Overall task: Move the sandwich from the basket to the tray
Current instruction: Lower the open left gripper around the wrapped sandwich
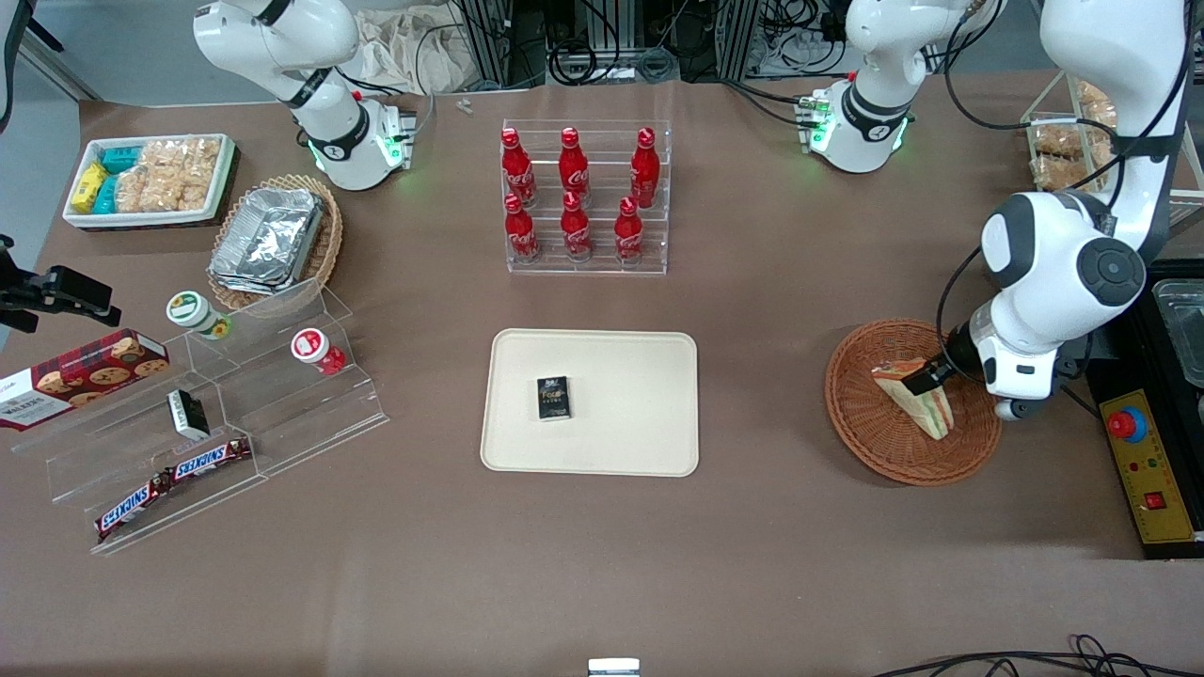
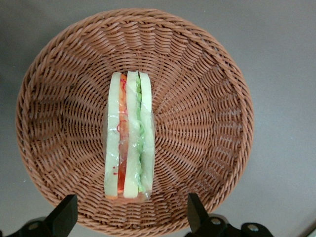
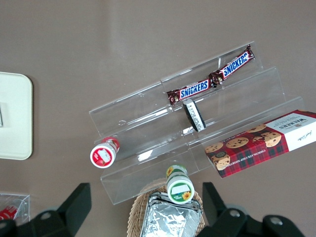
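A: Where's the gripper (image 2: 131, 210) at?

B: Right over the basket (image 1: 861, 418), down at the working arm's end of the table. Fingers (image 2: 64, 212) are spread wide, one on each side of the sandwich (image 2: 129, 136), not pinching it. Nothing in its grip.

A: And the sandwich?

B: In the basket, standing on edge, clear wrap on it. Pale bread, orange-red and green layers showing along the cut face.

A: Tray?

B: The tray (image 1: 640, 442) sits mid-table, well apart from the basket. There's a small black box (image 1: 554, 398) on it, writing too small to read.

A: Any labels you can actually read?

B: Yep. Six red Coca-Cola bottles (image 1: 574, 193) in a clear rack, farther from the front camera than the tray. Toward the parked arm's end, two Snickers bars (image 3: 212, 79) on a clear stepped stand (image 3: 148, 123), and a red tartan Walkers cookie box (image 3: 261, 143) beside it. Also two small round-lidded cups (image 1: 199, 314) on the stand, a tan basket of foil containers (image 1: 273, 240) and a white bin of snacks (image 1: 150, 179) there.
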Robot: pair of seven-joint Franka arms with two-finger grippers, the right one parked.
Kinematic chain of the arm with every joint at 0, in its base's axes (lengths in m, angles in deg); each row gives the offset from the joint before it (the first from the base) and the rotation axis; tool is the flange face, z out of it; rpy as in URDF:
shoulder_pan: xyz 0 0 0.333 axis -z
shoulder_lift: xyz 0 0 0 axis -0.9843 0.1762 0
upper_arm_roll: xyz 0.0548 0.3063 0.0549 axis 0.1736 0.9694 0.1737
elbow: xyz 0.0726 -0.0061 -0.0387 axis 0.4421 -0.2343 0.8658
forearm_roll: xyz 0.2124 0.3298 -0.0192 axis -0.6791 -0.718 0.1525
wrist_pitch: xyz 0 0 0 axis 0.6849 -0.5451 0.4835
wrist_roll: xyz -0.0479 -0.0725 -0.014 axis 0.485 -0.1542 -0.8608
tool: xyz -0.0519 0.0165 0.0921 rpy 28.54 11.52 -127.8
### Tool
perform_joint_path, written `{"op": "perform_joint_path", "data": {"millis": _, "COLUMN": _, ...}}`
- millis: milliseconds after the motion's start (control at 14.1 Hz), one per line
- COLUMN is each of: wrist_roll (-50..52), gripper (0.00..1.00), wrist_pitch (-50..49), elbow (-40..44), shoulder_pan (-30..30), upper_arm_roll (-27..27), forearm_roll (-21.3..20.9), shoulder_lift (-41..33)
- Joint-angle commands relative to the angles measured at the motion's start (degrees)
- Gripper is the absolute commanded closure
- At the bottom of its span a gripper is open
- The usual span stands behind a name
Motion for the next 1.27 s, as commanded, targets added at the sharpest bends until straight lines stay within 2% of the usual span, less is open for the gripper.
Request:
{"op": "perform_joint_path", "data": {"millis": 0, "wrist_roll": 1.3, "gripper": 0.0, "wrist_pitch": 2.7, "elbow": -1.1, "shoulder_pan": -0.3, "upper_arm_roll": 0.6, "forearm_roll": -2.4, "shoulder_lift": 1.3}}
{"op": "perform_joint_path", "data": {"millis": 778, "wrist_roll": 1.4, "gripper": 0.03, "wrist_pitch": 9.1, "elbow": -2.5, "shoulder_pan": -0.3, "upper_arm_roll": 2.2, "forearm_roll": -3.3, "shoulder_lift": 6.2}}
{"op": "perform_joint_path", "data": {"millis": 919, "wrist_roll": 1.3, "gripper": 0.16, "wrist_pitch": 9.0, "elbow": -2.5, "shoulder_pan": -0.3, "upper_arm_roll": 2.2, "forearm_roll": -3.7, "shoulder_lift": 6.2}}
{"op": "perform_joint_path", "data": {"millis": 990, "wrist_roll": 0.8, "gripper": 0.52, "wrist_pitch": 8.9, "elbow": -2.5, "shoulder_pan": -0.3, "upper_arm_roll": 2.2, "forearm_roll": -4.6, "shoulder_lift": 6.1}}
{"op": "perform_joint_path", "data": {"millis": 1131, "wrist_roll": 0.9, "gripper": 0.88, "wrist_pitch": 8.9, "elbow": -2.9, "shoulder_pan": -0.3, "upper_arm_roll": 2.2, "forearm_roll": -6.6, "shoulder_lift": 6.0}}
{"op": "perform_joint_path", "data": {"millis": 1202, "wrist_roll": 0.8, "gripper": 1.0, "wrist_pitch": 8.8, "elbow": -2.8, "shoulder_pan": -0.3, "upper_arm_roll": 2.2, "forearm_roll": -6.6, "shoulder_lift": 5.9}}
